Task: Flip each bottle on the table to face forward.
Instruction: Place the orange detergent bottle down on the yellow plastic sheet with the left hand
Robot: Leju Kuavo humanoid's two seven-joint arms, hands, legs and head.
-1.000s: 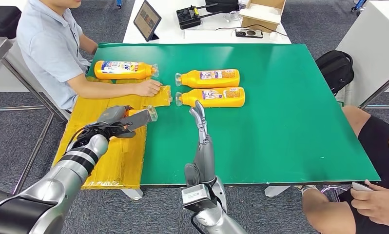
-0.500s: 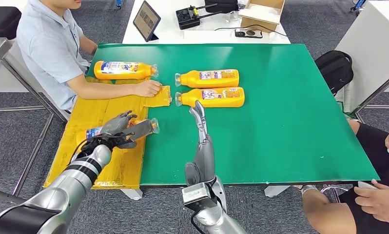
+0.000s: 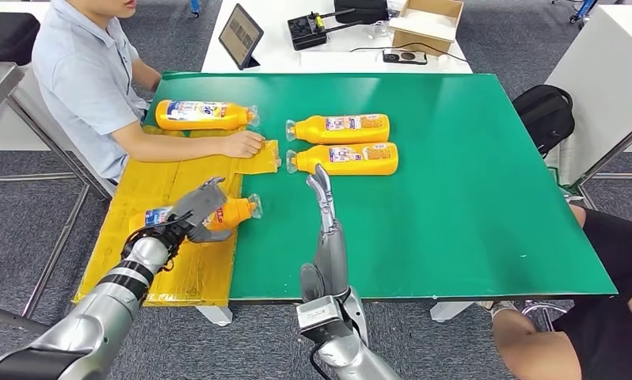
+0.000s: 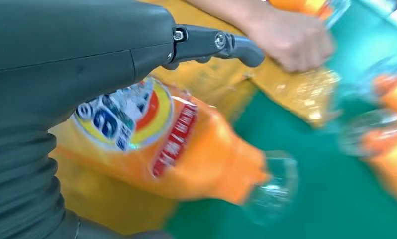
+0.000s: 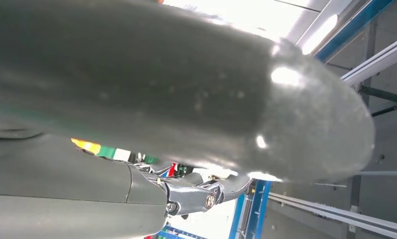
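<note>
An orange bottle (image 3: 232,213) lies on its side on the yellow mat (image 3: 158,178), clear cap toward the green table (image 3: 463,198). Its blue and white label (image 4: 121,114) faces up. My left hand (image 3: 196,207) hovers over the bottle's middle with fingers (image 4: 221,42) stretched out straight, not wrapped around it. Two more orange bottles (image 3: 339,127) (image 3: 344,158) lie side by side on the green, labels up, caps to the left. A third one (image 3: 204,115) lies at the far left corner. My right hand (image 3: 322,185) stands open just in front of the nearer bottle, without touching it.
A person in a light blue shirt (image 3: 83,71) sits at the table's left, one hand (image 3: 241,143) resting on the yellow mat's far end. Another person's legs (image 3: 606,317) are at the right. A tablet (image 3: 240,33) and boxes stand on the white table behind.
My left hand turned the bottle on the yellow mat, rolled its label up and loosened its fingers. The right arm stayed still.
</note>
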